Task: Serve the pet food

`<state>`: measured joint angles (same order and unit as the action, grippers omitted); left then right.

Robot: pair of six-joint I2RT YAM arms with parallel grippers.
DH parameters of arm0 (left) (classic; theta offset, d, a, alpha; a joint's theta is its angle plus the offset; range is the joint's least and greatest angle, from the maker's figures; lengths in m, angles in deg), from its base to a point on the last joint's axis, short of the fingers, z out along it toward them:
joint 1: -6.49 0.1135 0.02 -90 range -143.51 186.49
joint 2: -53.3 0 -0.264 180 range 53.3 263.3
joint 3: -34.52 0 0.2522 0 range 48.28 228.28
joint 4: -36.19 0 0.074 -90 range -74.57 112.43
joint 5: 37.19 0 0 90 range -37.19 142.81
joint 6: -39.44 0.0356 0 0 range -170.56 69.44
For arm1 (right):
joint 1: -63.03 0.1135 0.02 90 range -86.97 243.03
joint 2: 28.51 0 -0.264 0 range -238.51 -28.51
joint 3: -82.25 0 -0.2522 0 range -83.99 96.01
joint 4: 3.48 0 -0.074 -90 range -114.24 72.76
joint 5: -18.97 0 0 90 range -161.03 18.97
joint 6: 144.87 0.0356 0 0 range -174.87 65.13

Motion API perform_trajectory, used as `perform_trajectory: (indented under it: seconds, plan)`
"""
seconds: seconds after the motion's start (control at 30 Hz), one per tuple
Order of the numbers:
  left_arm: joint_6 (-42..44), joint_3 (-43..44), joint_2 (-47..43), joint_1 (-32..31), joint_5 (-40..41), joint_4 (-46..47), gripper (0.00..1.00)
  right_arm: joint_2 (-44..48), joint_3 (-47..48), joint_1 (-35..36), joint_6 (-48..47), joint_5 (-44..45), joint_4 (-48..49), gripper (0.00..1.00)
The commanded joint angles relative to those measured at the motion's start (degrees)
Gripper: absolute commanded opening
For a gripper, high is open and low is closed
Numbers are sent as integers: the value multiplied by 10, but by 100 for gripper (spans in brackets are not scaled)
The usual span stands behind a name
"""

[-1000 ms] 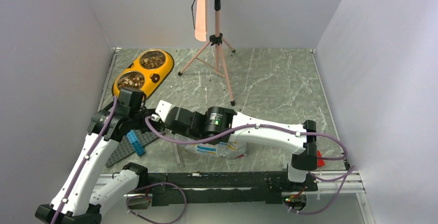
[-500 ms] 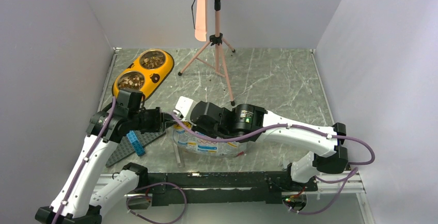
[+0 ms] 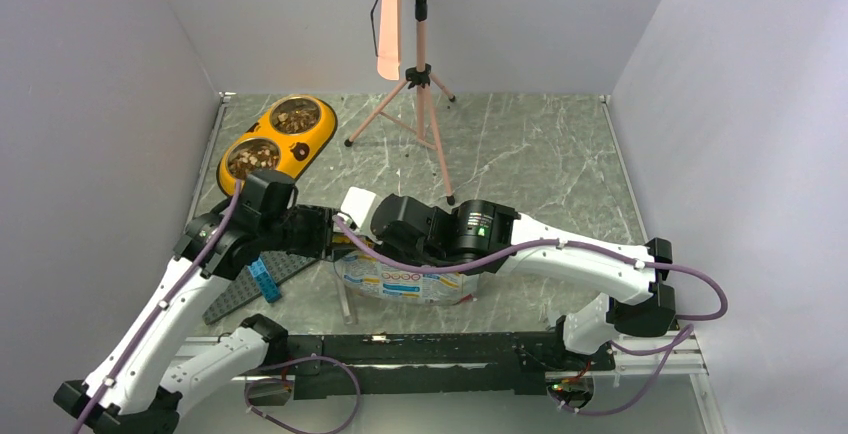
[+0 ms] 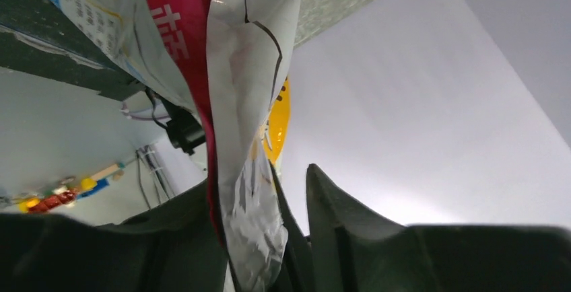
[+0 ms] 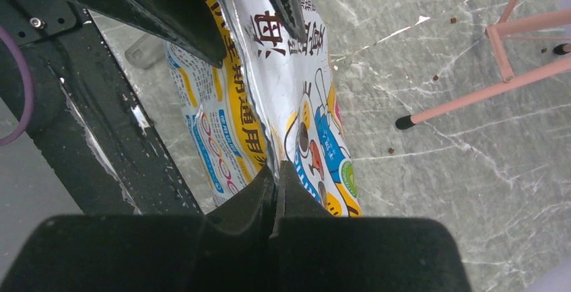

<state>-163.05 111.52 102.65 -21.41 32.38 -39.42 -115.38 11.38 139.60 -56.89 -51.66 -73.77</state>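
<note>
The pet food lies as brown kibble in both steel bowls (image 3: 252, 157) of the yellow double dish (image 3: 300, 149) at the back left. A few pellets (image 5: 390, 150) are scattered on the floor. The printed bag (image 3: 410, 284) (image 5: 269, 103) lies near the front edge. My right gripper (image 3: 352, 242) (image 5: 276, 171) is shut on the bag's edge. My left gripper (image 3: 326, 234) (image 4: 259, 184) stands open around the bag's crumpled flap (image 4: 236, 70), which rests against one finger with a gap to the other.
A pink tripod (image 3: 425, 104) (image 5: 512, 70) stands behind the bag at the back centre. A grey baseplate (image 3: 235, 299) with a blue brick (image 3: 262, 276) lies under the left arm. A small red object (image 3: 620, 306) sits by the right arm's base.
The right arm has shifted slightly to the right, its gripper still shut on the bag. The left gripper has gone from shut to open and shifted slightly right.
</note>
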Motion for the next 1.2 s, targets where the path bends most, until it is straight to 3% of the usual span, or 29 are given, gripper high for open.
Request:
perform_trajectory:
  seconds: [0.0,0.03,0.13,0.23,0.3,0.33,0.37,0.4,0.43,0.7,0.77,0.9,0.93,0.97,1.0,1.17]
  plan:
    - [-32,-20,-11,-20,34,57,28,21,30,-5,-2,10,-6,0]
    - [-37,-23,-20,-20,49,64,18,24,26,-5,-2,14,-14,0]
    - [-55,-31,-45,-19,86,75,0,57,-12,-5,-6,24,-21,20]
    - [-62,-28,-53,-19,89,61,0,98,-56,-6,-12,26,-18,31]
    - [-63,-24,-52,-19,83,52,0,112,-77,-8,-11,41,-22,32]
    - [-63,-22,-50,-19,79,47,0,114,-83,-10,-9,50,-26,31]
    - [-63,-20,-48,-19,77,43,0,114,-86,-11,-6,58,-29,23]
    - [-63,-18,-47,-19,77,37,0,115,-88,-10,-2,71,-31,3]
    - [-64,-16,-46,-18,78,33,0,115,-89,-11,5,89,-34,0]
    - [-77,-19,-53,-12,80,21,0,158,-104,-41,50,98,-54,0]
    - [-79,-20,-54,-10,78,20,0,172,-116,-42,47,93,-60,16]
    - [-84,-26,-58,-7,74,22,0,203,-143,-43,46,104,-67,23]
    - [-84,-26,-58,-6,74,22,0,204,-148,-42,45,114,-75,19]
    - [-84,-25,-58,-5,73,21,0,204,-154,-43,46,133,-84,3]
    - [-83,-24,-57,-3,73,19,0,204,-158,-42,54,149,-96,0]
    - [-79,-16,-51,3,72,15,0,244,-163,-43,67,138,-97,0]
